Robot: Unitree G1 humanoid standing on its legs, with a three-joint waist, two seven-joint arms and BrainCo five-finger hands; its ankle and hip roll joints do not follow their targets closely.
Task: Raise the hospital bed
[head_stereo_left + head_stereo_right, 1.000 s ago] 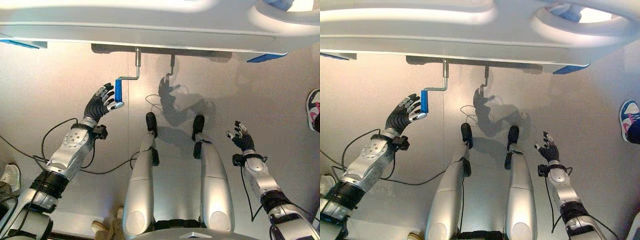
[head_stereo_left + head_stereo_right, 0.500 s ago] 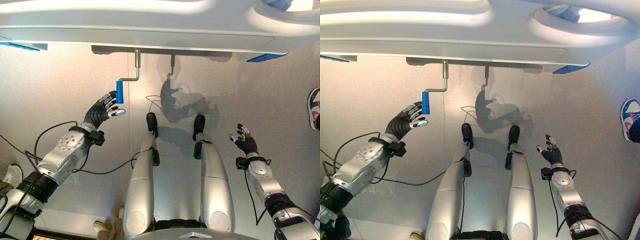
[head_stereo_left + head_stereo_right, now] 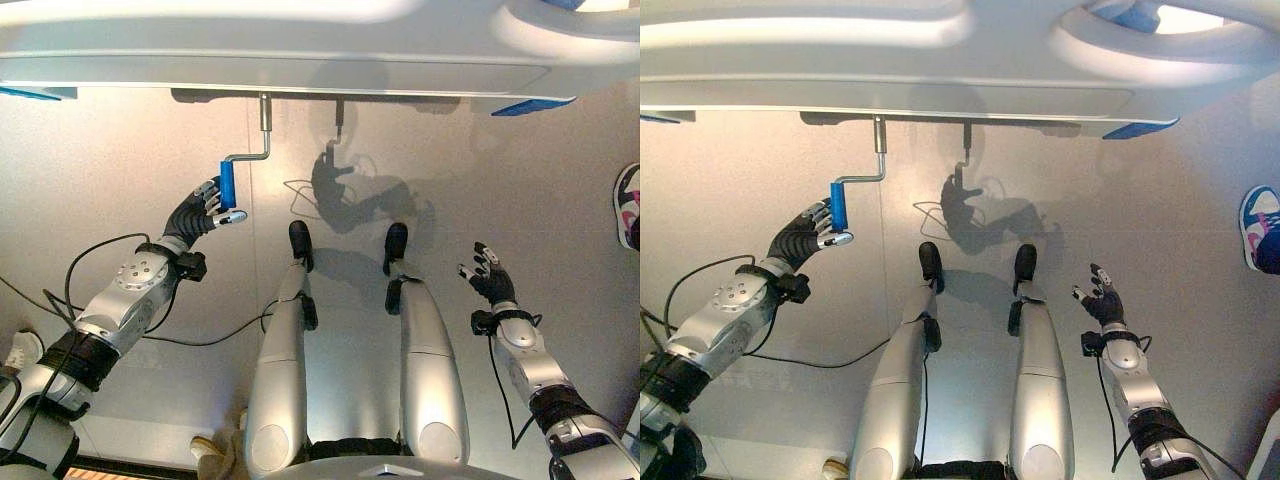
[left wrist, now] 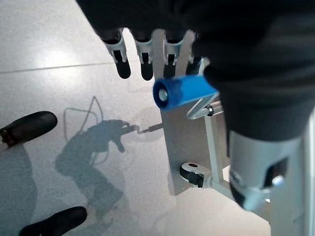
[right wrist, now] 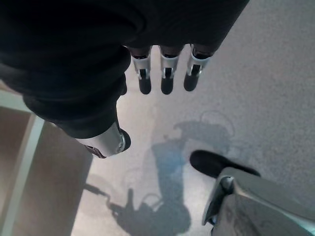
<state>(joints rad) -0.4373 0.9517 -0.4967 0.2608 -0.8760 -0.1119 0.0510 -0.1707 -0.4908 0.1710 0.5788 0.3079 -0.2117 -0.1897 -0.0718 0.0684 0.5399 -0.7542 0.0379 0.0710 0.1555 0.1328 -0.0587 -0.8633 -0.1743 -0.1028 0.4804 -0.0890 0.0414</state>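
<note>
Left eye view | left hand point(image 3: 196, 215) fingers straight beside crank handle point(image 3: 227, 184) | right hand point(image 3: 490, 284) relaxed, apart

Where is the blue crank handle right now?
In the left eye view the blue crank handle hangs below the bed's edge, left of centre, on a bent metal rod, with the left hand right beside it.

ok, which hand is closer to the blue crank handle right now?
Left. The left hand is right at the blue crank handle, open fingers alongside it, not wrapped round it. The right hand hangs open far off to the robot's right, over bare floor.
</note>
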